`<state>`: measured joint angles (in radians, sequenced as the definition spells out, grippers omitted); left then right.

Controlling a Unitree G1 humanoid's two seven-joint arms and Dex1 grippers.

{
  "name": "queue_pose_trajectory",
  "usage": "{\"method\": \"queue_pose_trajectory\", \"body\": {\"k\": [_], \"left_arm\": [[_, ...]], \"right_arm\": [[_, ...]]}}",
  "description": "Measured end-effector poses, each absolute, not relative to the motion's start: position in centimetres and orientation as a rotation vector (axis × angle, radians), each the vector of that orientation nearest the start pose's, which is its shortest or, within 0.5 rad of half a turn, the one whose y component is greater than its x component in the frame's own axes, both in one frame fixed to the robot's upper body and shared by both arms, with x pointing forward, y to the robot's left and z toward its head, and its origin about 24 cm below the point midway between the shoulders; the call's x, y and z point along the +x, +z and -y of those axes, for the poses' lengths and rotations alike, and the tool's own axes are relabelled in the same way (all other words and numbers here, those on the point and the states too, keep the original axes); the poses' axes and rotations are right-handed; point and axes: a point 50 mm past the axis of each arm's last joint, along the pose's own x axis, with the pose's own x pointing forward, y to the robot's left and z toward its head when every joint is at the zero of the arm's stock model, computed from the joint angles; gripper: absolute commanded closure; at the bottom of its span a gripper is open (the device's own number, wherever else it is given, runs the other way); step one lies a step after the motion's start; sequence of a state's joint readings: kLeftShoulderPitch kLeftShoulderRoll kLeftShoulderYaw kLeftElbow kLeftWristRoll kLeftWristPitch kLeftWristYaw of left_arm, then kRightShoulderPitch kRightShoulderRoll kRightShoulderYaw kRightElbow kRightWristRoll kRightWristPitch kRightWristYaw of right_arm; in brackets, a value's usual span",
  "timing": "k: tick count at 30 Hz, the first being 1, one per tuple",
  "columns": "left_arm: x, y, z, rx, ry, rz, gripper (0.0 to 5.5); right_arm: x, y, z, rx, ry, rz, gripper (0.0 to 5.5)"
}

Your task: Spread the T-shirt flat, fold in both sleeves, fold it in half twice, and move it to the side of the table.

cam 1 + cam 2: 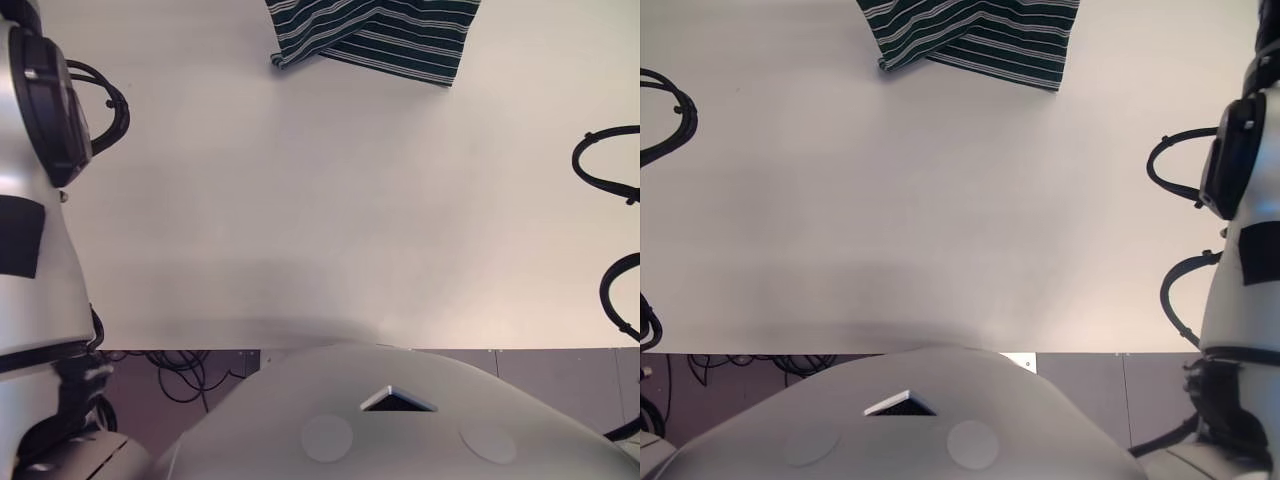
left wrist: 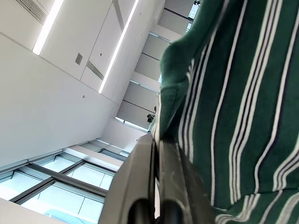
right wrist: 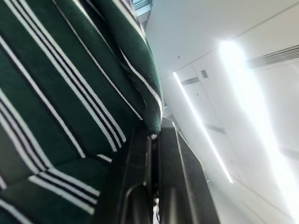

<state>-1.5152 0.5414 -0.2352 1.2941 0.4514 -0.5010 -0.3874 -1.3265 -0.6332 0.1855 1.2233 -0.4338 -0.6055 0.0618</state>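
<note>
At top centre of the frame, striped T-shirt over white table, left gripper clamped on its fabric, right gripper likewise pinching it.

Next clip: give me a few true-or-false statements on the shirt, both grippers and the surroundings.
1. The dark green T-shirt with white stripes lies spread flat on the middle of the white table. False: it is held up off the table at the far side.
2. The left gripper is shut on the shirt's fabric. True.
3. The right gripper is open, apart from the shirt. False: it is shut on a fold.
4. Long ceiling light strips show beyond the shirt. True.
</note>
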Motion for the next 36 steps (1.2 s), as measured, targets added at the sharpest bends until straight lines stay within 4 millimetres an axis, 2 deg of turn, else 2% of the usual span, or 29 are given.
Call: {"method": "queue_pose_trajectory", "body": {"k": [6, 10, 13, 15, 17, 19, 21, 23, 24, 25, 27, 28, 29, 30, 36], "left_arm": [[40.0, 33.1, -16.9, 1.200, -0.373, 0.572, 5.50], [39.1, 34.2, -16.6, 1.175, -0.402, 0.691, 5.50], [38.1, 33.5, -16.5, 1.112, -0.535, 0.769, 5.50], [37.4, 31.8, -16.8, 1.047, -0.651, 0.780, 5.50], [36.3, 28.9, -17.3, 0.944, -0.808, 0.756, 5.50], [34.9, 26.4, -17.6, 0.851, -0.933, 0.723, 5.50], [32.3, 22.3, -19.1, 0.727, -1.092, 0.603, 5.50], [27.9, 16.6, -21.0, 0.602, -1.310, 0.339, 5.50], [25.7, 14.3, -21.3, 0.558, -1.413, 0.219, 5.50], [23.0, 11.9, -21.4, 0.497, -1.522, 0.084, 5.50], [18.1, 8.5, -20.9, 0.415, -1.707, -0.130, 5.50], [14.8, 6.7, -20.5, 0.431, -1.808, -0.268, 5.50], [13.4, 5.7, -20.4, 0.455, -1.845, -0.331, 5.50], [13.0, 5.4, -20.5, 0.505, -1.839, -0.344, 5.50], [13.3, 5.2, -19.9, 0.765, -1.730, -0.245, 5.50]], "right_arm": [[37.4, 28.5, 24.2, -1.087, 0.074, 0.729, 5.49], [35.5, 29.1, 24.2, -1.082, 0.110, 0.873, 5.49], [33.4, 26.5, 23.2, -1.033, 0.272, 0.927, 5.49], [31.3, 24.0, 22.7, -0.968, 0.400, 0.930, 5.49], [28.5, 21.2, 22.5, -0.920, 0.568, 0.892, 5.49], [26.6, 18.8, 22.1, -0.839, 0.670, 0.842, 5.49], [23.7, 15.1, 21.6, -0.737, 0.833, 0.704, 5.49], [19.7, 11.1, 21.7, -0.603, 1.027, 0.463, 5.49], [18.0, 9.9, 21.8, -0.549, 1.098, 0.360, 5.49], [16.3, 8.8, 22.0, -0.489, 1.162, 0.244, 5.49], [13.5, 7.1, 22.5, -0.415, 1.266, 0.027, 5.49], [11.9, 5.9, 23.1, -0.411, 1.318, -0.138, 5.49], [11.1, 5.0, 23.6, -0.449, 1.346, -0.234, 5.49], [10.9, 4.6, 23.8, -0.490, 1.343, -0.258, 5.49], [11.6, 3.4, 23.7, -0.695, 1.225, -0.190, 5.49]]}}
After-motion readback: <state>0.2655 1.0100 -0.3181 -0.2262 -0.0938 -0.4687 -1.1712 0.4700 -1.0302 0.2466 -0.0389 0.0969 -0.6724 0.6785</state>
